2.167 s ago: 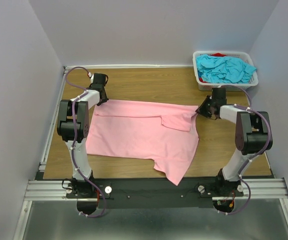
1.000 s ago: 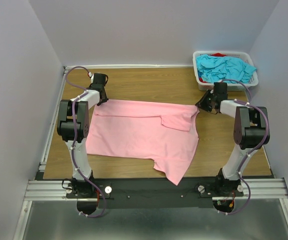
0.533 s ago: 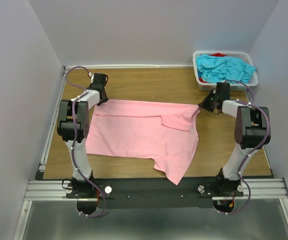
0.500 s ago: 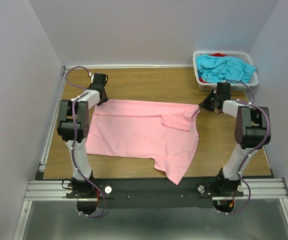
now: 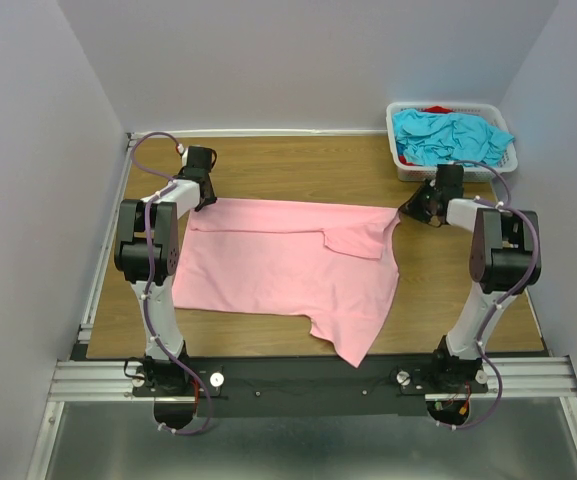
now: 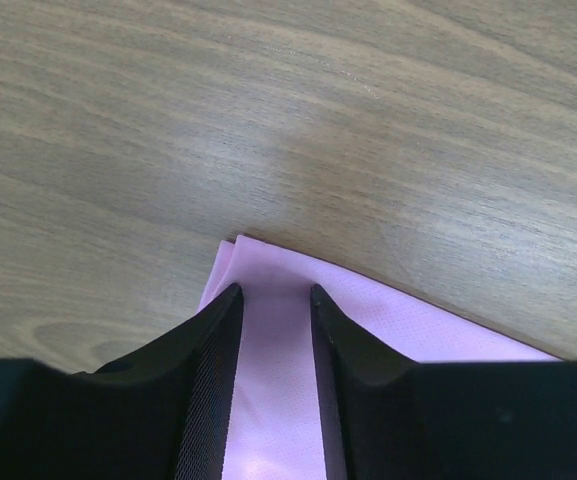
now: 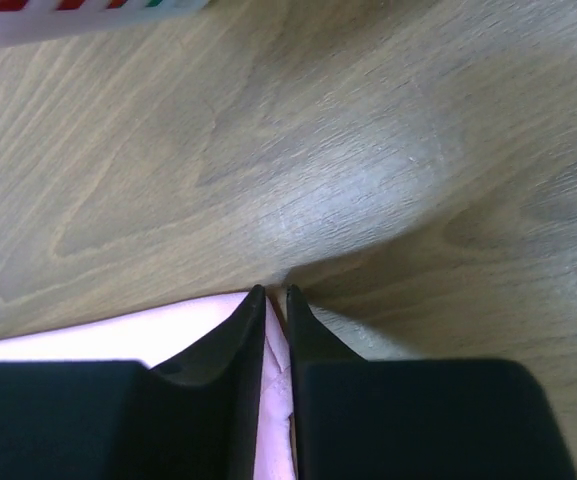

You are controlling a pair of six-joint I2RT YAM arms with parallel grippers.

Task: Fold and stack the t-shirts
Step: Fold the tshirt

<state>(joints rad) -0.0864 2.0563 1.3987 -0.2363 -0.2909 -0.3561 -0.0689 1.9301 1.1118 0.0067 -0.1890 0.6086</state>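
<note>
A light pink t-shirt [image 5: 288, 265] lies spread on the wooden table, with one sleeve folded in and its near right corner hanging over the front edge. My left gripper [image 5: 210, 202] is at the shirt's far left corner, jaws parted over pink cloth [image 6: 418, 335] in the left wrist view [image 6: 274, 292]. My right gripper [image 5: 405, 210] is at the far right corner, jaws nearly together on a pinch of pink cloth [image 7: 118, 338] in the right wrist view [image 7: 275, 290]. Turquoise t-shirts [image 5: 448, 138] and a bit of red cloth [image 5: 436, 108] lie in the basket.
The white slotted basket [image 5: 400, 165] stands at the far right corner of the table, just behind my right gripper; its edge shows in the right wrist view [image 7: 68, 25]. Grey walls enclose the table on three sides. A metal rail [image 5: 308, 375] runs along the near edge.
My right gripper has moved right and toward the far side with the shirt's corner, drawing the far edge straighter. The left gripper has not moved.
</note>
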